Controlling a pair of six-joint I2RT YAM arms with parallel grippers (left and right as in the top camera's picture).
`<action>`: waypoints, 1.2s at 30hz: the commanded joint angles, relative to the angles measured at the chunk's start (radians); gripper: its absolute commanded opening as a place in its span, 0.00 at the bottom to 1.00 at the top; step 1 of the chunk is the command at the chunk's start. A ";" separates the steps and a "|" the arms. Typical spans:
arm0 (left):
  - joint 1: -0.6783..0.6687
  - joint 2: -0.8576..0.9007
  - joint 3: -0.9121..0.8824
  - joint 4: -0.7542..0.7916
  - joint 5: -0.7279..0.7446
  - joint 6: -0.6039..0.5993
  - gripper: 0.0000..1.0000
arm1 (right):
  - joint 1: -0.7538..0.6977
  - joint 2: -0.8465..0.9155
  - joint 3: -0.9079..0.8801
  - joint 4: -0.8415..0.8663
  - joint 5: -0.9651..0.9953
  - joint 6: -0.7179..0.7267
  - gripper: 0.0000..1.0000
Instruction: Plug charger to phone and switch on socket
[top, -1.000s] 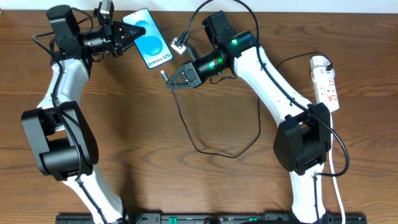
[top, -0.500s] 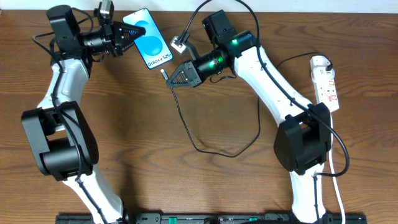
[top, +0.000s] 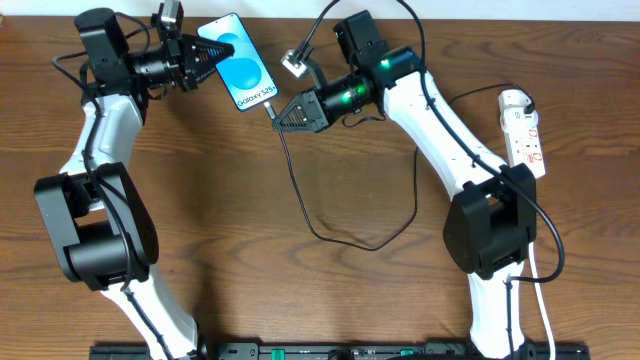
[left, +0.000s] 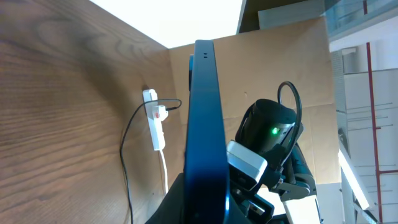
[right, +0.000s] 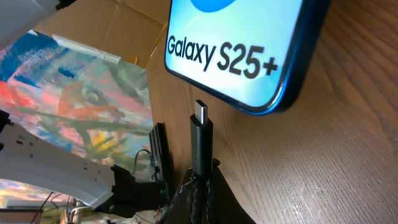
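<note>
The phone (top: 236, 60) has a bright blue screen with "Galaxy S25+" text and is tilted at the table's far left-centre. My left gripper (top: 203, 58) is shut on its upper end; the left wrist view shows the phone (left: 205, 130) edge-on between the jaws. My right gripper (top: 281, 115) is shut on the charger (top: 300, 190), a thin black cable. Its plug tip (right: 201, 115) points at the phone's bottom edge (right: 273, 99), a short gap away. The socket (top: 524, 132), a white power strip with red markings, lies at the right edge; it also shows in the left wrist view (left: 155, 121).
The black cable loops across the middle of the wooden table (top: 250, 270) and runs up to the socket. A thicker white cord (top: 545, 300) runs from the socket toward the front. Cardboard (left: 267, 62) stands at the table's left and right ends.
My right gripper has carried the plug tip up and slightly right, closer to the phone's bottom edge. The left arm and phone have not moved.
</note>
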 joint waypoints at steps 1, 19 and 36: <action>0.000 -0.008 -0.008 0.005 0.029 -0.009 0.08 | -0.003 0.007 0.000 0.001 -0.018 0.004 0.01; 0.000 -0.008 -0.008 0.005 0.029 -0.009 0.07 | 0.019 0.007 0.000 -0.018 -0.008 -0.008 0.01; -0.016 -0.008 -0.008 0.006 0.029 -0.009 0.07 | 0.022 0.010 0.000 -0.017 -0.006 -0.008 0.01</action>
